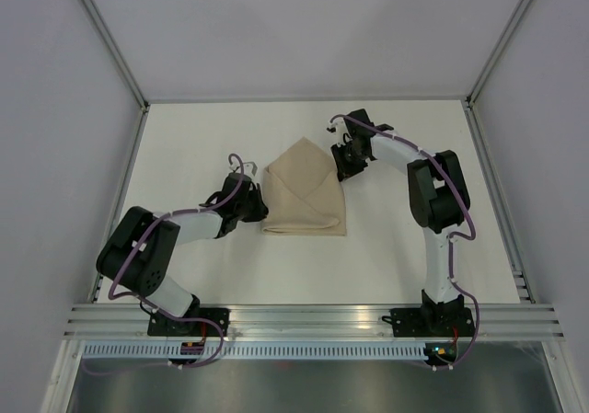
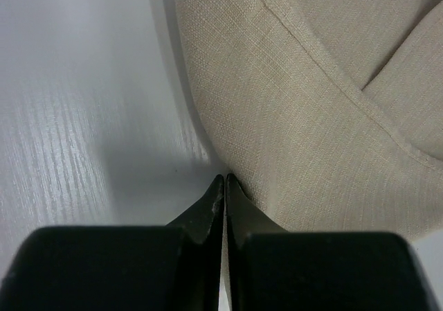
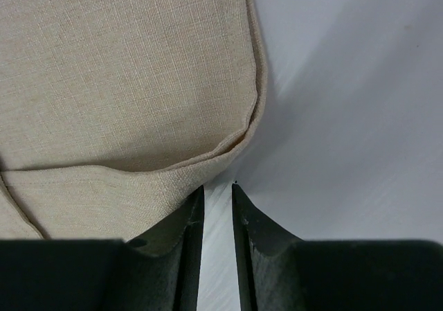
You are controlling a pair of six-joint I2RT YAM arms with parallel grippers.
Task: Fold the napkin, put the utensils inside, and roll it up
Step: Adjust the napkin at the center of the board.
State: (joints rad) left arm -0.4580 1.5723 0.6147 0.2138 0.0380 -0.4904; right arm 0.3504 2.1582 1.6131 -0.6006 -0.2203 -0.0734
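Top external: one napkin (image 1: 304, 192), left claw (image 1: 261, 205) closed, right claw (image 1: 343, 168) slightly parted.

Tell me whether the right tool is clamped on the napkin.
No, the right tool stands open, bare table between its tips and the napkin lying outside them.

Top view: left tool (image 1: 259, 203) and right tool (image 1: 346, 166) too small, spacing of tips unreadable there; napkin (image 1: 304, 190) inner layers hidden under top folds. Left wrist view: napkin cut off by top and right edges; tool body cut off at bottom; whether tips pinch cloth rim, cannot tell. Right wrist view: napkin cut off by top and left edges; tool body cut off at bottom; surface (image 3: 346, 82) cut off at right.
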